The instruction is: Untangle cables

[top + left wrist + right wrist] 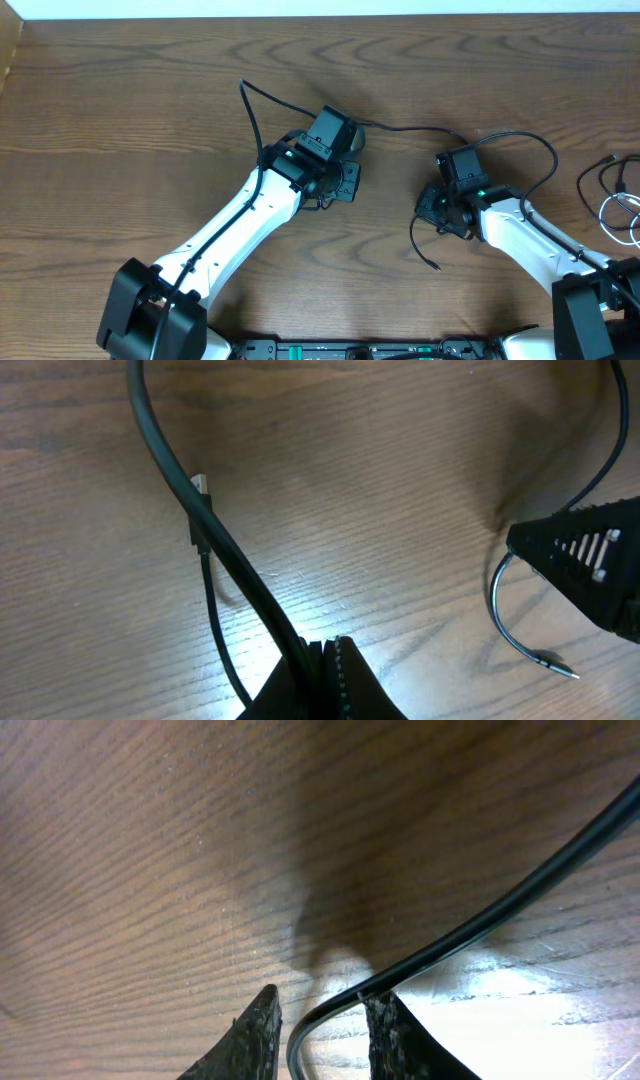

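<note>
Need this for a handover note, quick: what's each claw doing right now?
Left claw: closed on a thin black cable.
Right claw: open, a thin black cord running between its jaws, not clamped.

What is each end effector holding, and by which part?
Left end effector: shut on a thin black flexible cable, mid-length. Right end effector: a black cable bend lies between its parted fingers, unclamped.

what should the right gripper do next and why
Probably close the right gripper on the black cable: it runs between the fingers, which stand apart around it, not pinching. The left gripper is shut on what looks like the same cable, so a second grip would let the arms draw it out.
</note>
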`<move>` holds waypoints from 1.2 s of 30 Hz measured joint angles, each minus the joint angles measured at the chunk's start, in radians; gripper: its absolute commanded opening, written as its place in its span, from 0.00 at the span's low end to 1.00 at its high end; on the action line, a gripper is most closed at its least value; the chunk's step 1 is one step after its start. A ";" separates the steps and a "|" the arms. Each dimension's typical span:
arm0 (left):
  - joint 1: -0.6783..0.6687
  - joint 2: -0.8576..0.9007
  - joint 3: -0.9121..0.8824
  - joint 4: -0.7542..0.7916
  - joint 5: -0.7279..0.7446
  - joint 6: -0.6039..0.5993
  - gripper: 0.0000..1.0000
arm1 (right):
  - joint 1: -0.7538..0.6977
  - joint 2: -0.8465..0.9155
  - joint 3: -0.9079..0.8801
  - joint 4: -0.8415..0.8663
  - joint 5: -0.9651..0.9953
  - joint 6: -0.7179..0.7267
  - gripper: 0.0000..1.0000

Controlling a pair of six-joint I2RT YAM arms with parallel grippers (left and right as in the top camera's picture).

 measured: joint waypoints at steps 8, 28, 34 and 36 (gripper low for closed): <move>0.000 0.000 0.000 0.000 0.003 0.000 0.07 | 0.000 0.000 -0.005 0.005 0.014 0.003 0.22; 0.000 0.000 0.000 0.000 0.003 0.000 0.07 | 0.018 0.000 -0.006 0.007 0.064 0.018 0.16; 0.000 0.000 0.000 0.000 0.003 0.000 0.08 | 0.052 0.000 -0.011 0.008 0.080 0.042 0.02; 0.000 0.000 0.000 0.000 0.003 0.000 0.07 | 0.061 0.000 -0.011 0.009 0.083 0.043 0.01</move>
